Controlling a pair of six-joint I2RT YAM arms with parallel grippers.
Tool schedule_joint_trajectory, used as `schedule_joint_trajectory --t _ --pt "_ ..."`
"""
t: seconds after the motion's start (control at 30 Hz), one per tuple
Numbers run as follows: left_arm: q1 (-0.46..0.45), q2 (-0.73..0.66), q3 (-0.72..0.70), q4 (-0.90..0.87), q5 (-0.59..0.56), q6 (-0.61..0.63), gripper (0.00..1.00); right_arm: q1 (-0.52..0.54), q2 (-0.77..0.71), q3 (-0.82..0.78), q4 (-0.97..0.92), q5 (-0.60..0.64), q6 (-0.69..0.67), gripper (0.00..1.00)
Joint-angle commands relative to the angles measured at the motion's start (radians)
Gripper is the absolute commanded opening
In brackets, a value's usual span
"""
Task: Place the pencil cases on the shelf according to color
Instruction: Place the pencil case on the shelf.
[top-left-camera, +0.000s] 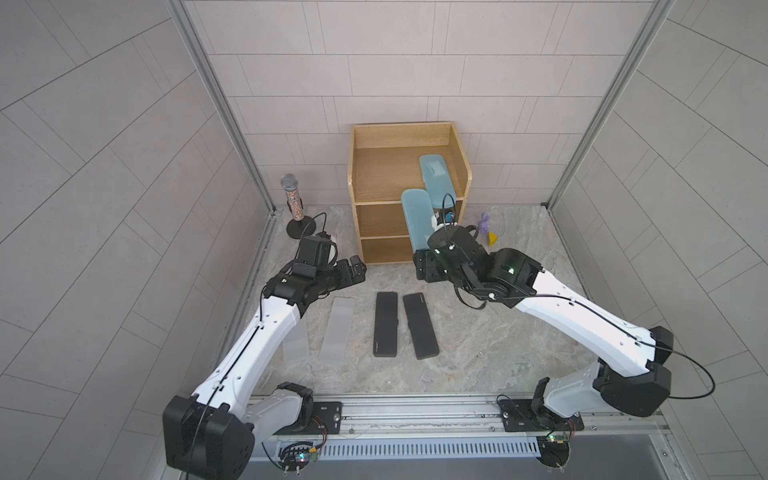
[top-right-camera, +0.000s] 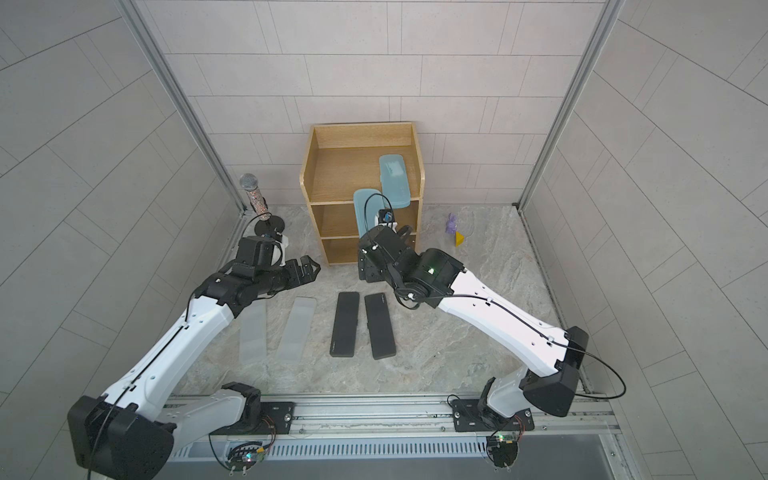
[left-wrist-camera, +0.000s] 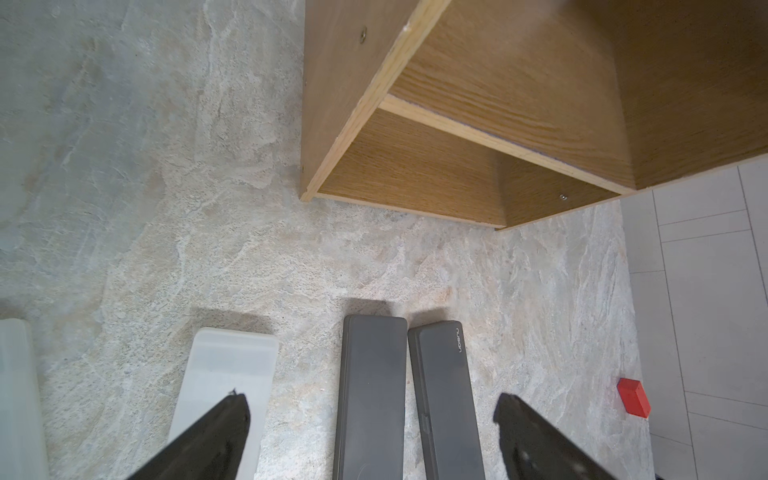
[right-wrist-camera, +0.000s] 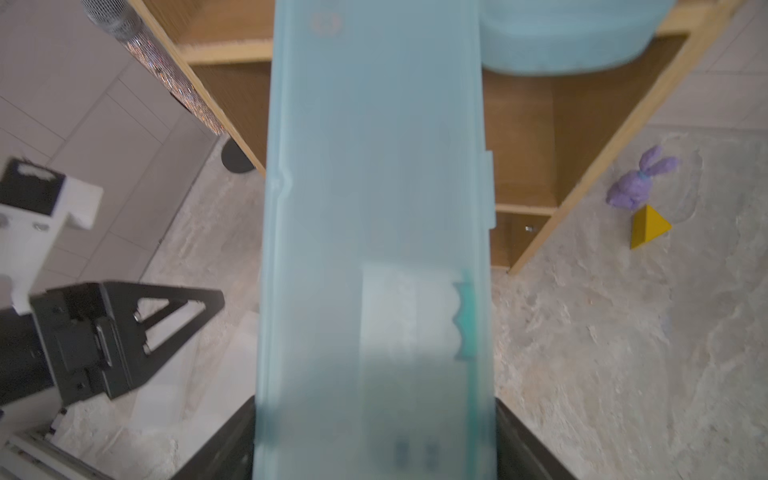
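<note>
Blue case (right-wrist-camera: 374, 187), clamped in right gripper (right-wrist-camera: 376, 440) fingers, should go flat onto shelf (top-left-camera: 351, 174) top beside 2nd blue case (top-left-camera: 436, 178) w/o knocking it; left gripper (left-wrist-camera: 372, 405) fingers apart, empty.

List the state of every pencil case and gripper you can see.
Held blue case: gripped at one end, raised before the shelf.
Other blue case: on the top tier, overhanging the front.
Black cases: flat on table.
Frosted cases: flat on table.
Left gripper: open, empty.
Right gripper: shut on held blue case.
</note>
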Motion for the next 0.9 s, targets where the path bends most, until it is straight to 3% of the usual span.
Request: schedule_joint_trajectory --t 0.0,0.27,0.5,0.77,0.87 --pt "0.008 -0.015 -0.012 0.013 0.012 0.013 1.0 -0.033 0.089 0.136 -0.011 -0.008 -0.076 0.46" --pt "0.018 -0.02 -0.061 0.062 0.064 -0.024 1.0 -0.132 0.389 0.507 -0.015 -0.063 -0.132 0.46" --pt "0.029 -0.039 -0.074 0.069 0.075 -0.028 1.0 -0.183 0.678 0.962 -0.216 -0.041 -0.094 0.47" --pt "0.035 -0.025 -0.081 0.091 0.117 -0.042 1.0 -0.229 0.696 0.95 -0.134 -0.066 -0.069 0.5" --pt "0.037 -0.03 -0.081 0.092 0.113 -0.039 1.0 -0.239 0.706 0.95 -0.126 -0.086 -0.081 0.57"
